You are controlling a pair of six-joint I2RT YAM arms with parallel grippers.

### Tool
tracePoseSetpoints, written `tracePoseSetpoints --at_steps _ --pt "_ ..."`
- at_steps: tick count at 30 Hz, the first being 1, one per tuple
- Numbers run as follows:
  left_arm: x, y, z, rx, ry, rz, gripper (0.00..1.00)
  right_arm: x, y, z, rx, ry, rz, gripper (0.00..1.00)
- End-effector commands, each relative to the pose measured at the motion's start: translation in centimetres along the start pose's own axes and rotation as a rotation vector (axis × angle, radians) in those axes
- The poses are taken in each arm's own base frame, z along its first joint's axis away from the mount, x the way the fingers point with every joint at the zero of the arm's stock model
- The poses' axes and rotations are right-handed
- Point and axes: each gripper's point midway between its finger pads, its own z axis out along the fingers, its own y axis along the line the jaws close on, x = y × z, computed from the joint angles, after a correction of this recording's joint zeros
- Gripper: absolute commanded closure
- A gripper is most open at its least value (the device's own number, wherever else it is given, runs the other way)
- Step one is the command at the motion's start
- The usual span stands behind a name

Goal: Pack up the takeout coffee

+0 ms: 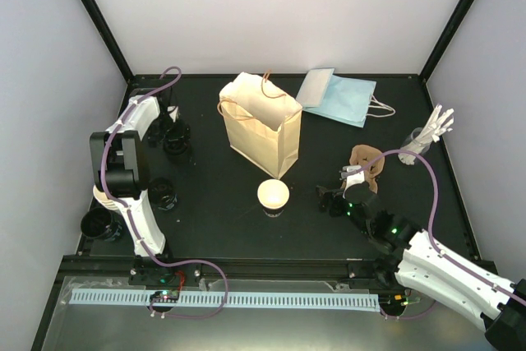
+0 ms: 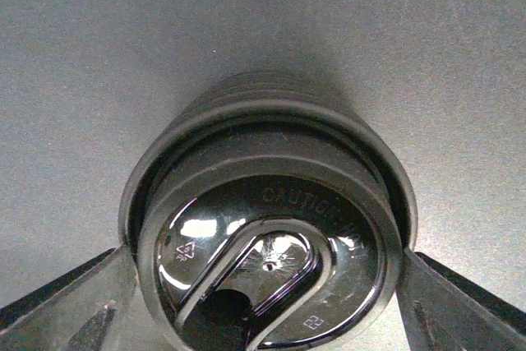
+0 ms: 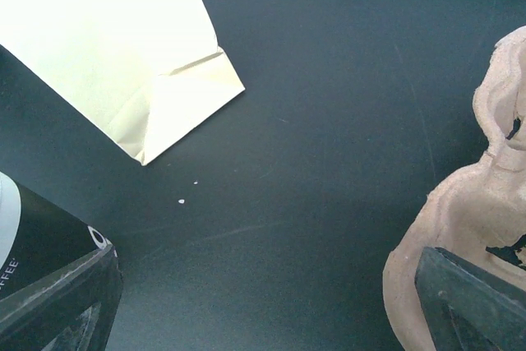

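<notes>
Left tool (image 2: pixel 265 265), wide open, straddles a round black plastic lid (image 2: pixel 267 232) without gripping; lidless cream paper cup (image 1: pixel 273 194) stands well rightward, nearer the open, empty right tool (image 3: pixel 263 285).

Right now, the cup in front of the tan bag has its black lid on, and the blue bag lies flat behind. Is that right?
No: the cup has no lid; the top view shows its cream mouth uncovered. It does stand before the tan bag, and the blue bag lies flat behind.
</notes>
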Motion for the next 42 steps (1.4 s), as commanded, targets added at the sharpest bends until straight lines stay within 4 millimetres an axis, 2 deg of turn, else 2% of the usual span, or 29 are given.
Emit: tracePoseSetpoints --at_steps 1,4,10,22,24,33,42 --pt "0.1 -1.0 0.0 0.043 0.014 0.012 0.09 -1.3 0.4 -0.1 -0.012 -0.045 0.019 0.0" --pt "-0.1 -0.9 -0.3 0.04 0.0 0.012 0.08 -1.2 0.4 0.0 -0.011 -0.04 0.016 0.0" --pt "0.2 -0.6 0.4 0.018 0.025 0.008 0.14 -1.2 0.4 0.0 -0.009 -0.036 0.016 0.0" --pt "0.7 0.1 1.2 -0.019 0.059 0.002 0.13 -1.2 0.4 0.0 -0.01 -0.037 0.016 0.0" --pt "0.9 0.0 1.4 -0.02 0.065 0.003 0.15 -1.2 0.4 0.0 -0.012 -0.036 0.015 0.0" --pt "0.8 0.0 -0.6 -0.019 0.018 -0.007 0.24 -1.1 0.4 0.0 -0.011 -0.034 0.015 0.0" --pt "1.7 -0.1 -3.0 -0.027 -0.024 -0.009 0.25 -1.1 0.5 0.0 -0.012 -0.032 0.013 0.0"
